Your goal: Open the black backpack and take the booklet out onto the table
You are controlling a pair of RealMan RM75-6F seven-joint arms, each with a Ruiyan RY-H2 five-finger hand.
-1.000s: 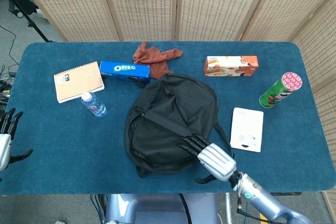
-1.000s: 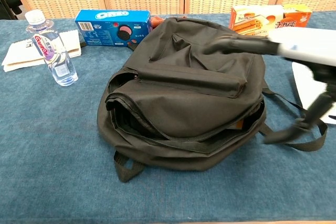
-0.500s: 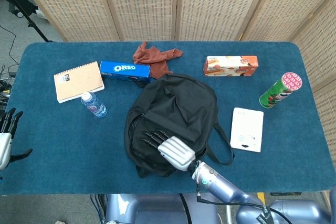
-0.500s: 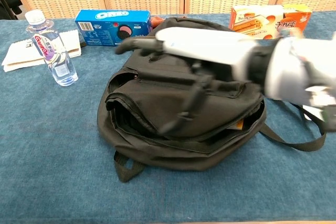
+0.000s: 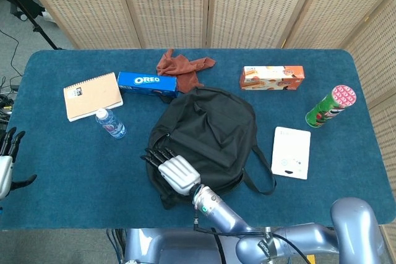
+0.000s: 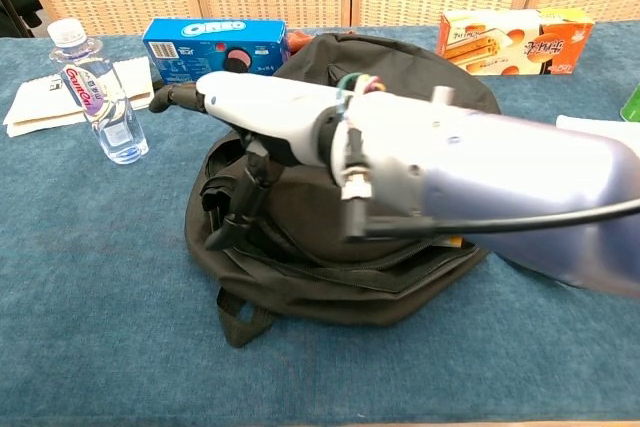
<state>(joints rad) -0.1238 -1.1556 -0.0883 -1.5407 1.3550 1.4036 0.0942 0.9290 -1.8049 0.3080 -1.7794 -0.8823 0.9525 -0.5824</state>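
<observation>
The black backpack [image 5: 213, 122] lies flat in the middle of the blue table [image 5: 74, 171], with its zipper opening [image 6: 222, 209] gaping along the left front side. My right hand [image 5: 171, 170] hovers over that left front corner, fingers stretched out and apart, holding nothing. In the chest view the right hand [image 6: 240, 107] and its forearm cover much of the backpack [image 6: 310, 282], and the thumb points down at the opening. A bit of something orange shows inside the backpack; no booklet can be made out. My left hand [image 5: 6, 164] hangs at the table's left edge, fingers spread and empty.
A tan spiral notebook [image 5: 93, 95], a water bottle [image 5: 110, 123] and an Oreo box [image 5: 147, 81] lie left of the bag. A brown cloth [image 5: 184, 66] lies behind it. An orange biscuit box [image 5: 272, 77], a green can [image 5: 331, 106] and a white box [image 5: 291, 152] are on the right.
My right hand has swept leftward across the backpack, from its right front side to its left front corner by the opening. The left hand and the bag have stayed put.
</observation>
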